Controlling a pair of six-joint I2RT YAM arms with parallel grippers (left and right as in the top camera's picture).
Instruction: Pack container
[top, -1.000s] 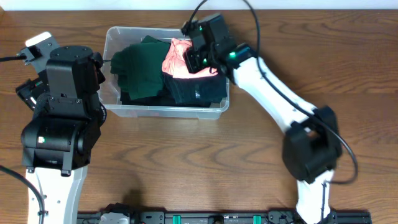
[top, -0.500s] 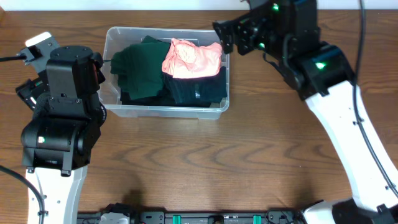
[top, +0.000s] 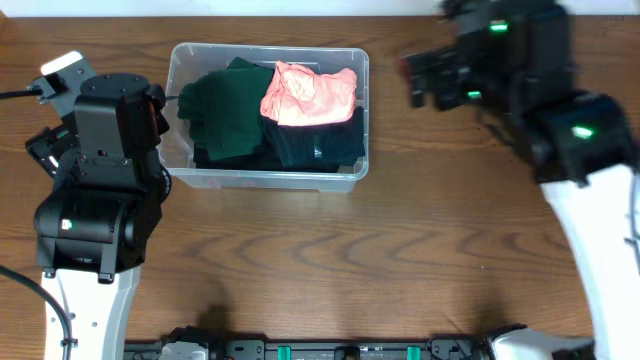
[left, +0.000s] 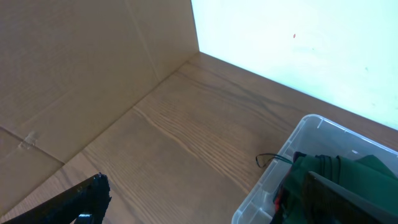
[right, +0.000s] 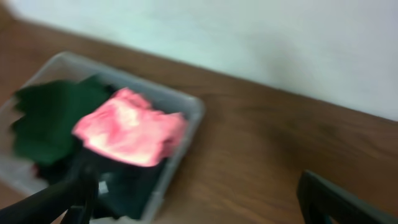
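**Filled bin lies clear of both pairs of fingers**

The container (top: 262, 180), a clear plastic bin, lies in the upper middle of the overhead view on the wooden worktop (top: 330, 260). Inside it are a green cloth (top: 225, 105) toward the frame's left, a pink cloth (top: 308, 92) on top toward the right, and a dark cloth (top: 320, 148) under the pink one.

The left arm (top: 100, 190) stands at the left edge of the frame, just beside the bin's left wall. In its wrist view the left fingers (left: 84, 199) are spread wide with nothing between them. The bin's corner shows at the lower right, partly behind the finger there.

The right arm (top: 540, 100) is blurred in the upper right of the overhead view, apart from the bin's right wall. The right fingers (right: 59, 196) are also spread and empty. In that view the bin fills the left half, partly behind the finger at the lower left.
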